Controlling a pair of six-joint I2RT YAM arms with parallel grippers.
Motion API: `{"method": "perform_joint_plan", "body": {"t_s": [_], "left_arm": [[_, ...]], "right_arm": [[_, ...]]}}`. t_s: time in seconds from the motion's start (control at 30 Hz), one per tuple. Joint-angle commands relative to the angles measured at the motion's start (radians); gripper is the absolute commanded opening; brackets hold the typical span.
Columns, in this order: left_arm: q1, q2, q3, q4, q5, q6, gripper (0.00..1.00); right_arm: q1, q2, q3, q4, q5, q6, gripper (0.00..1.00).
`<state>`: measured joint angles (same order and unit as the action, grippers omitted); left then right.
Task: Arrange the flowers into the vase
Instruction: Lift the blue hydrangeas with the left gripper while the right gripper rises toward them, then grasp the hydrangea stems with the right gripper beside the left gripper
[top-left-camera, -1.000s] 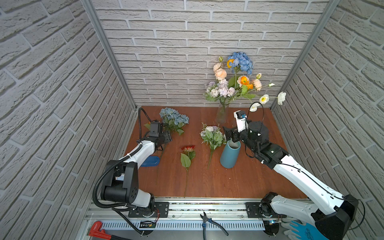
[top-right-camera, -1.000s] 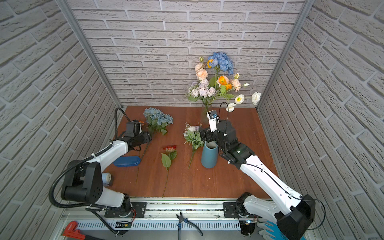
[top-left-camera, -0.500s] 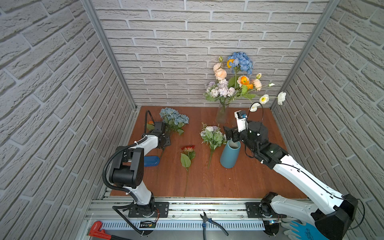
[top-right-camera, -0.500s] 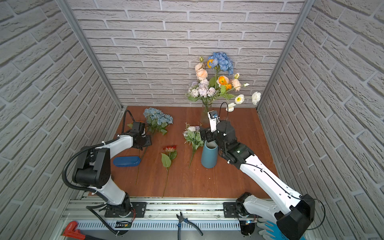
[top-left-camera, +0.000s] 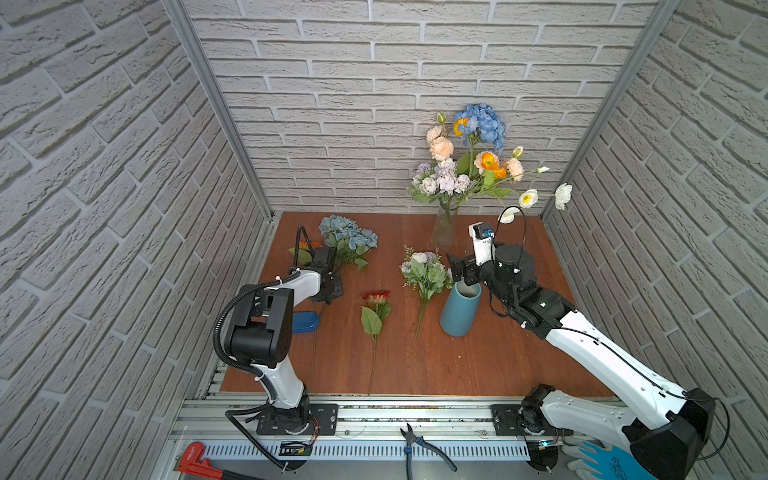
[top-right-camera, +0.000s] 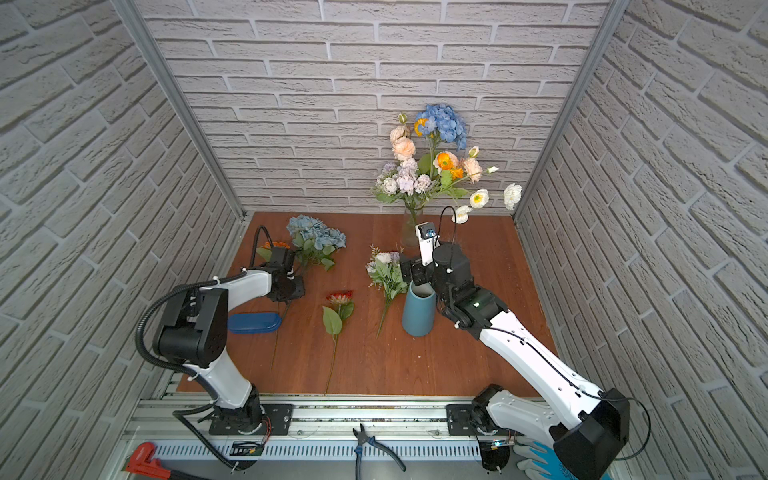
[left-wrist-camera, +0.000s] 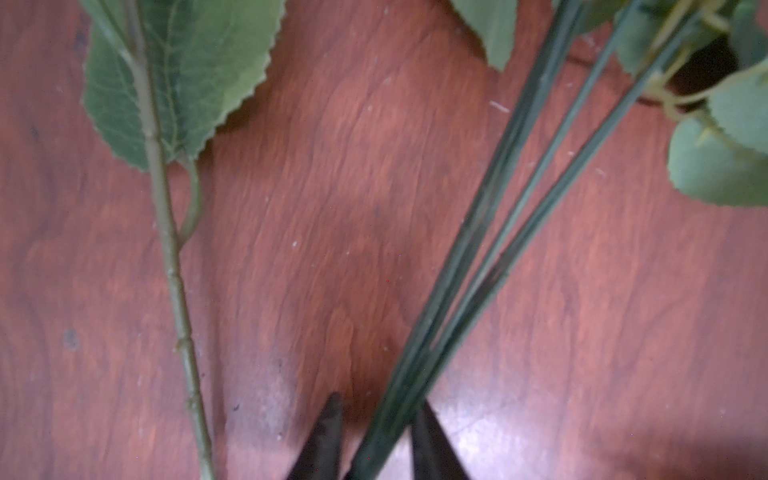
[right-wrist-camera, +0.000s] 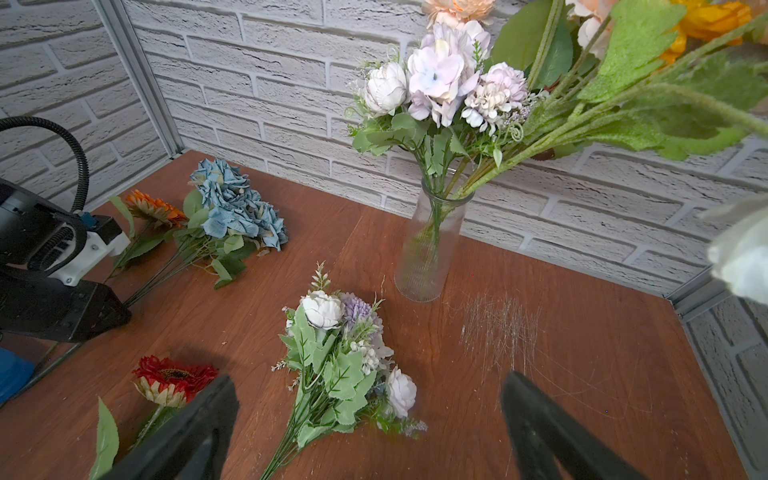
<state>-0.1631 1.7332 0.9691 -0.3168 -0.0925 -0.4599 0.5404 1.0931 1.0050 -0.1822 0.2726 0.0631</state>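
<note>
Where my left gripper (left-wrist-camera: 376, 405) sits low over the table (top-left-camera: 478, 365), its jaws stand narrow around the dark green stems (left-wrist-camera: 478, 266) of the blue hydrangea (top-left-camera: 348, 235). One finger touches the bundle, but I cannot tell whether the pinch is firm. Beside those stems, and apart from them, lies the paler stem of the orange daisy (top-left-camera: 309, 245), its toothed leaf flat on the wood. The hydrangea head lies near the back left corner, with the daisy head just left of it.

My right gripper (right-wrist-camera: 370, 378) hangs wide open and empty just above the rim of the blue vase (top-left-camera: 457, 311), which stands upright right of the middle. Between my two grippers lie the red daisy (top-left-camera: 376, 297) and the lilac-white bunch (top-left-camera: 424, 270), heads toward the back wall, the bunch just beside the blue vase. Further back, near the wall, the glass vase (top-left-camera: 444, 228) stands upright holding a bouquet (top-left-camera: 469, 166) of blue, peach, orange, lilac and white flowers
</note>
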Motion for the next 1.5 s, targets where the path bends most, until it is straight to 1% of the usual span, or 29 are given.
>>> {"method": "perform_joint_plan", "body": {"t_s": [0.0, 0.03, 0.07, 0.27, 0.43, 0.57, 0.67, 0.83, 0.9, 1.03, 1.17, 1.33, 1.47], "left_arm": [[-0.008, 0.006, -0.009, -0.006, -0.011, 0.003, 0.13], [-0.01, 0.001, -0.01, 0.001, -0.01, 0.002, 0.09], [-0.012, -0.005, -0.011, 0.009, -0.01, 0.002, 0.07], [-0.015, -0.009, 0.025, 0.058, 0.012, 0.025, 0.0], [-0.022, -0.007, 0.076, 0.088, 0.019, 0.052, 0.0], [-0.035, -0.04, 0.097, 0.11, 0.018, 0.066, 0.0], [-0.051, -0.102, 0.101, 0.131, 0.016, 0.074, 0.0], [-0.106, -0.248, 0.118, 0.18, 0.032, 0.098, 0.0], [-0.119, -0.309, 0.12, 0.221, 0.082, 0.1, 0.0], [-0.129, -0.429, 0.084, 0.397, 0.245, 0.072, 0.0], [-0.146, -0.506, 0.049, 0.582, 0.387, 0.03, 0.0], [-0.188, -0.527, 0.038, 0.759, 0.533, -0.024, 0.0], [-0.225, -0.493, 0.043, 0.89, 0.648, -0.1, 0.0]], "right_arm": [[0.001, -0.004, 0.007, 0.047, 0.006, -0.006, 1.0], [0.001, -0.005, 0.007, 0.047, 0.008, -0.007, 1.0], [0.001, -0.005, 0.007, 0.048, 0.007, -0.007, 1.0], [0.001, -0.009, 0.007, 0.062, 0.01, -0.006, 1.0], [0.001, -0.017, 0.009, 0.069, 0.009, -0.002, 1.0], [0.001, -0.02, 0.009, 0.07, -0.003, 0.004, 1.0], [0.001, -0.013, 0.013, 0.081, -0.046, 0.007, 1.0], [0.001, 0.023, 0.06, 0.073, -0.132, 0.015, 0.99], [0.001, 0.037, 0.084, 0.07, -0.173, 0.016, 0.97], [0.001, 0.06, 0.137, 0.069, -0.256, 0.031, 0.87], [0.002, 0.07, 0.18, 0.095, -0.332, 0.059, 0.84], [0.003, 0.076, 0.191, 0.198, -0.462, 0.101, 0.82], [0.003, 0.091, 0.193, 0.287, -0.55, 0.136, 0.79]]}}
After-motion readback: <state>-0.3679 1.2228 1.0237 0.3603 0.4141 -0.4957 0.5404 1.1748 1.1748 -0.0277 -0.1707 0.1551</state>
